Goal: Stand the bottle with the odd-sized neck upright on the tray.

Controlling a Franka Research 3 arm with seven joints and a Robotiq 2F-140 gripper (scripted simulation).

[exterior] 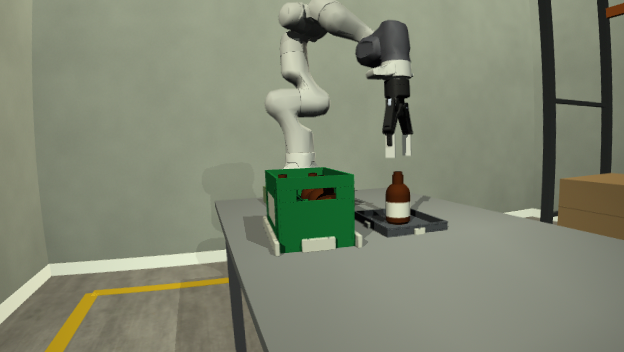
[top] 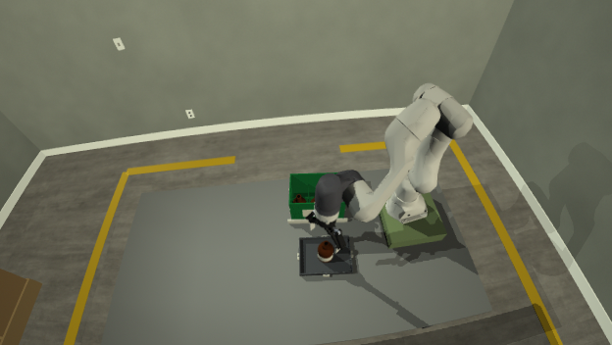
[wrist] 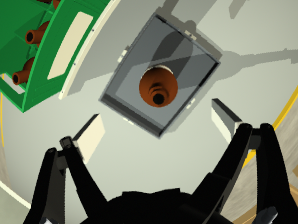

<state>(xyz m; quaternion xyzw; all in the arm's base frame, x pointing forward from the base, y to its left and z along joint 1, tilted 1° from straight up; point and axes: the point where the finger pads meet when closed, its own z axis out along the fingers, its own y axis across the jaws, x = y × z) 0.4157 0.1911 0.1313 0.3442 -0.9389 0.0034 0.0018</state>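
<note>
Glass, we judge: stiff, slippery, best gripped round the body of the bottle (top: pixel 326 252) (exterior: pixel 398 210) (wrist: pixel 158 86); our gripper (top: pixel 324 233) (exterior: pixel 398 148) (wrist: pixel 155 116) hangs spread.

perhaps a workshop: yellow floor lines (top: pixel 100 250) (exterior: pixel 160 286), stacked cardboard boxes (exterior: pixel 592 205).

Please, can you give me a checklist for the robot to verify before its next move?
1. Bottle upright on the tray: ok.
2. Gripper open and above the bottle, not touching it: ok.
3. Tray flat on the table: ok, as far as the views show.
4. Crate upright on the table: ok.
5. Four bottles standing in the crate: cannot tell, its walls and the arm hide part of the inside.
6. Tray bottle has the odd neck: cannot tell.
</note>
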